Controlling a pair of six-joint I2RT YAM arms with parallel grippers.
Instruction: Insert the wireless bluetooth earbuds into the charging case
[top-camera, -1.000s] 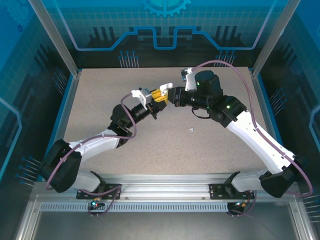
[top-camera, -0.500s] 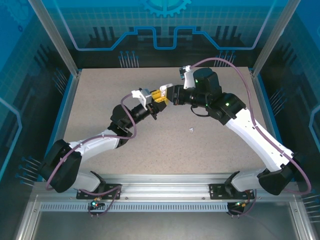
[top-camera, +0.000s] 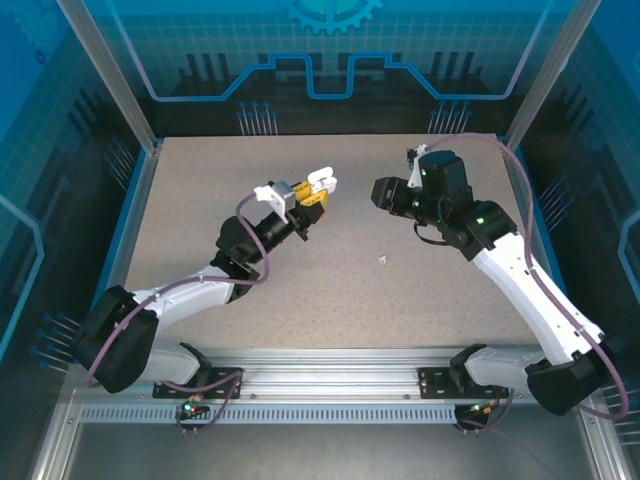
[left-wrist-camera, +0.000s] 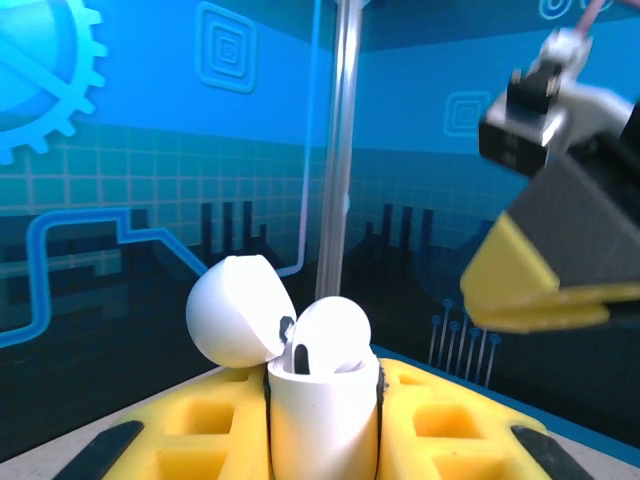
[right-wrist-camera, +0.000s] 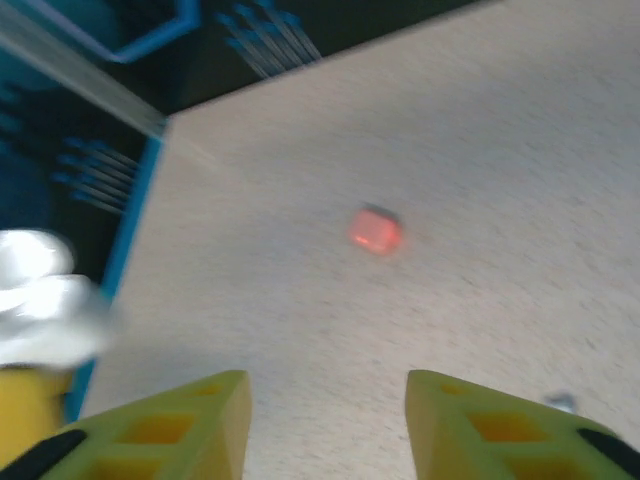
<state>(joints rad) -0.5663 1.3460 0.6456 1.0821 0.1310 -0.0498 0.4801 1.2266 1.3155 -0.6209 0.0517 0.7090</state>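
My left gripper (top-camera: 312, 195) holds the white charging case (left-wrist-camera: 322, 410) upright above the table, shut on its body between yellow fingers (left-wrist-camera: 445, 410). The case's lid (left-wrist-camera: 232, 310) is flipped open to the left, and a white earbud (left-wrist-camera: 330, 335) sits in the case's mouth. My right gripper (top-camera: 380, 191) hangs a short way to the right of the case, apart from it. Its jaws (right-wrist-camera: 325, 420) stand open with nothing between them. In the right wrist view a salmon-pink block (right-wrist-camera: 376, 230) lies on the table ahead. A small white earbud (top-camera: 382, 261) lies on the table.
The speckled table (top-camera: 200, 200) is walled by blue panels, with a metal post (top-camera: 120, 90) at the back left corner. In the left wrist view the right gripper's yellow finger (left-wrist-camera: 530, 295) hangs close at the upper right.
My right gripper has drawn back to the right, away from the case, and opened. The left gripper has shifted slightly with the case still in it.
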